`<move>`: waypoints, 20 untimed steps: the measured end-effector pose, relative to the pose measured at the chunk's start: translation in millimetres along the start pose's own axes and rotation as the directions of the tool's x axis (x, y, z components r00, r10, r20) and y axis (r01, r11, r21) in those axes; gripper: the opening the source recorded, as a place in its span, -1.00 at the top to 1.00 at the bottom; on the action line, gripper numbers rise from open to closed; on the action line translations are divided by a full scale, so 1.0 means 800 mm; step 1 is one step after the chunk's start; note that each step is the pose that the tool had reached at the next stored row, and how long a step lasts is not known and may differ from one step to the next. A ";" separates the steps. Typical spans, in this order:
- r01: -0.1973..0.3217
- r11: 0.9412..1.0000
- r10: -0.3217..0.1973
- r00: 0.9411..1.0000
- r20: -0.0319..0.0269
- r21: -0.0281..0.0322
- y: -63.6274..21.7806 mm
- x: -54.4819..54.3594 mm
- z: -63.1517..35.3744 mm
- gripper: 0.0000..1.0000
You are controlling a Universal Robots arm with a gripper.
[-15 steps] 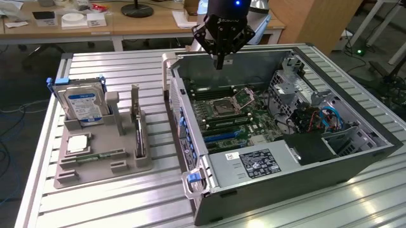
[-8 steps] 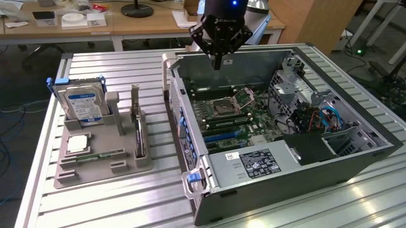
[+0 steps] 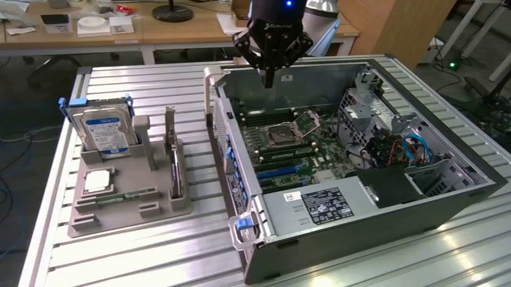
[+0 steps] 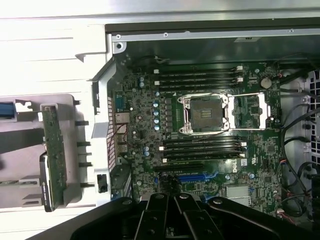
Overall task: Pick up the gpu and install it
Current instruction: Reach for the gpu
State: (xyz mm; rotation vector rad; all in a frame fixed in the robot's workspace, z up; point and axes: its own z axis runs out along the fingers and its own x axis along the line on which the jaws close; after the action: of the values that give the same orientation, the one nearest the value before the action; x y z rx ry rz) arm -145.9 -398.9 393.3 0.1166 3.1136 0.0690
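Your hand [image 3: 269,81], fingers pressed together and holding nothing, hangs over the open computer case [image 3: 359,239], above its motherboard [image 3: 291,152]. At the exterior view's left, on the slatted table [image 3: 143,257], a gray holder [image 3: 119,209] carries the gpu [image 3: 173,170] upright on edge, well apart from the hand, with a hard drive [image 3: 104,133] standing beside it, farther back.

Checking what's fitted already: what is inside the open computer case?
A green motherboard with an open CPU socket, dark memory slots and a blue card slot, a labelled power supply, and blue cables. The power supply covers whatever lies beneath it.
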 end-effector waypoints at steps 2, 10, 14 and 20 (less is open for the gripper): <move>0.000 1.000 0.000 1.000 0.000 0.000 0.000 0.002 0.000 0.79; 0.000 1.000 0.000 1.000 0.000 0.000 -0.001 0.012 0.000 0.79; 0.000 1.000 0.000 1.000 0.000 0.000 -0.001 0.018 -0.001 0.79; 0.000 1.000 0.000 1.000 0.000 0.000 -0.002 0.025 -0.001 0.79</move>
State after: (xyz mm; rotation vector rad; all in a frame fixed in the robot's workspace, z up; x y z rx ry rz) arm -166.3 -399.1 393.3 0.1165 3.1136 0.0689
